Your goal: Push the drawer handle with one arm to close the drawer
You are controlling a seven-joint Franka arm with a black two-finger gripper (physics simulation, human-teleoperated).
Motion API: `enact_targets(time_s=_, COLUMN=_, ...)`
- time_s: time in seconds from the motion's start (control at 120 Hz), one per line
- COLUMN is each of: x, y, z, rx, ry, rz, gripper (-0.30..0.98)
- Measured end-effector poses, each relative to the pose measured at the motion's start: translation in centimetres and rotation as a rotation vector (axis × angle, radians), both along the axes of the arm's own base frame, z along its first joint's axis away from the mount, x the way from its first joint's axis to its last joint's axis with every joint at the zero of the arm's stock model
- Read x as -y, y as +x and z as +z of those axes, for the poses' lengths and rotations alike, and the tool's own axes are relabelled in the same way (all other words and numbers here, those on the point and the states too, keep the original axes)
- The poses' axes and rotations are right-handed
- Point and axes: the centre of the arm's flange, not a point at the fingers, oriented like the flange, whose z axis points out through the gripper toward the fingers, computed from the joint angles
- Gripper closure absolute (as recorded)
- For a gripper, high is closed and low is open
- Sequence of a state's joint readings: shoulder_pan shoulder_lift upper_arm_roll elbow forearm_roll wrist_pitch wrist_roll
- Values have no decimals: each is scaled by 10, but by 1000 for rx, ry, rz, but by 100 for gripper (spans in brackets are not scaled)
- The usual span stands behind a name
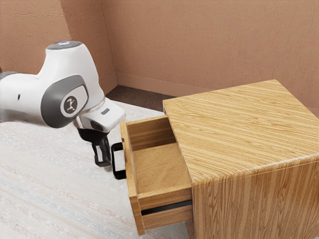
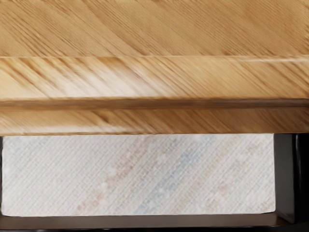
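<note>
Wooden cabinet (image 1: 239, 129) nearest, the drawer (image 1: 159, 169) jutting out open; on the drawer's front, the black handle (image 1: 119, 175). Near the drawer's front hangs the tool (image 1: 103, 162), whether clenched or released I cannot tell.

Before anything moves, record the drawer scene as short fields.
cabinet: pale striped-grain wooden box
drawer: light-brown wooden drawer, pulled out, interior visible from above
handle: black squared loop handle, on the drawer's front
arm: white-and-grey robot arm, entering from the exterior view's left
claw: black two-finger claw, pointing down, close beside the handle's outer side
contact: cannot tell
floor: whitish, faintly streaked floor
task state: not closed
</note>
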State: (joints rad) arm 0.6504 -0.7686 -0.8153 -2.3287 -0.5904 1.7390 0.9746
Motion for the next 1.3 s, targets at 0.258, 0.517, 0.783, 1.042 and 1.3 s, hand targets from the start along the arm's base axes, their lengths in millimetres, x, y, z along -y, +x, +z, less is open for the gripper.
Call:
enact_targets(time_s=0.258, x=47, y=12, z=-2, rx=14, ry=5, rz=-68, gripper=78)
enact_targets(time_s=0.517, x=92, y=34, z=-7, rx=25, ry=5, rz=-115, gripper=79)
enact_targets(time_s=0.783, x=120, y=46, z=-11, rx=27, ry=-17, rz=-147, gripper=79)
enact_targets(time_s=1.042, x=126, y=51, z=-12, rx=27, ry=-27, rz=-152, gripper=79)
enact_targets(time_s=1.3, x=128, y=46, z=-6, rx=35, ry=-37, rz=-165, gripper=78)
